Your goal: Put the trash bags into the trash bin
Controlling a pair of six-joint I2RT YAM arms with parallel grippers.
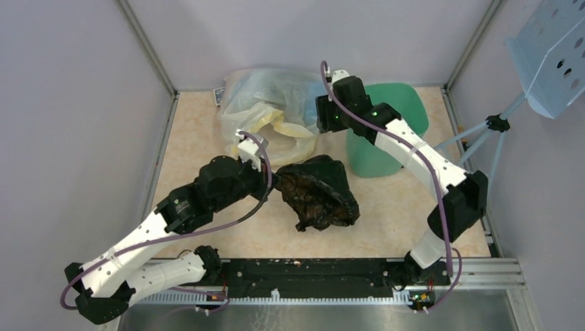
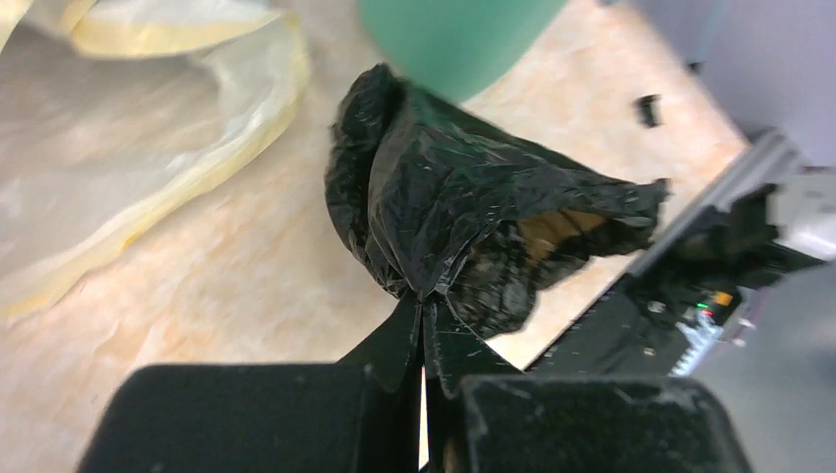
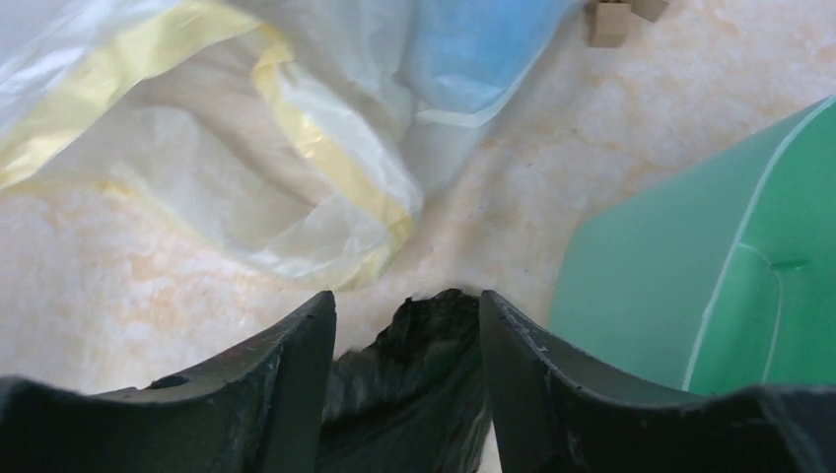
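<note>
Black trash bag [image 1: 319,193] pinched in left claw [image 2: 422,304], outside mint bin [image 1: 369,162]; right claw [image 3: 404,301] spread.

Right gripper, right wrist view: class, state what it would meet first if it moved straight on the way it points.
Most likely the black trash bag, whose crinkled edge lies between the open fingers of the right gripper. Depth is unclear; it might pass over onto the bare table instead.
</note>
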